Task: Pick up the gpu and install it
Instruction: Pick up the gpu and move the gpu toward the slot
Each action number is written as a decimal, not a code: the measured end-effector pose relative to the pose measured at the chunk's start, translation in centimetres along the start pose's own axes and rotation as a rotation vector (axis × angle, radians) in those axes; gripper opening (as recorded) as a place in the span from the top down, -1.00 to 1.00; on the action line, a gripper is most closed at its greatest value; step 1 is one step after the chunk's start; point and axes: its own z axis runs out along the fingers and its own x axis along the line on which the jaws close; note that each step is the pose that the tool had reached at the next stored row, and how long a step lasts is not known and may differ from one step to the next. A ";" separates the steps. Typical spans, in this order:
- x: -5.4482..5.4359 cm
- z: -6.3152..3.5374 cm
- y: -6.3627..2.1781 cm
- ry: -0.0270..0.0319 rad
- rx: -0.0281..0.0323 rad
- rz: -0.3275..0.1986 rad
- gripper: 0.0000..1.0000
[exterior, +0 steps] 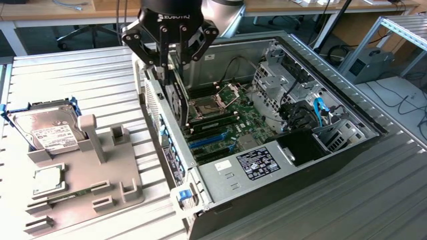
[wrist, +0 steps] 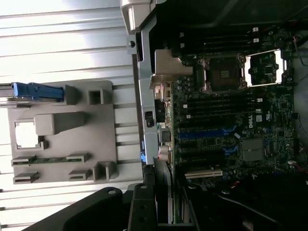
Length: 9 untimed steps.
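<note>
While the ROBOTIQ-marked gripper [exterior: 170,67] is clenching the gpu [exterior: 176,97] on edge just inside the open computer case [exterior: 347,145], the exterior view is showing one white-labelled hard drive [exterior: 48,129] at the grey fixture [exterior: 100,175]. The wrist view is revealing DELL lettering on the motherboard [wrist: 250,120], two blue slots [wrist: 207,132], and the gpu [wrist: 163,192] sitting between the fingers [wrist: 142,207].

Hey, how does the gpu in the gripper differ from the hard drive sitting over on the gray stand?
The gpu is clamped in the gripper at the wall of the open computer case; the hard drive rests in the gray stand outside it. The gpu looks black; the hard drive is silver with a white label. The hard drive has blue framing at its edges; the gpu shows none. Both are flat, rectangular parts.
</note>
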 end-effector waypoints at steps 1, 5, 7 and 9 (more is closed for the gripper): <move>-0.1 0.00 0.00 0.0000 0.0000 0.000 0.46; -0.3 0.01 0.02 0.0000 0.0000 0.000 0.46; -0.4 0.02 0.04 0.0000 0.0001 0.000 0.46; -0.5 0.04 0.05 -0.0001 0.0000 0.000 0.46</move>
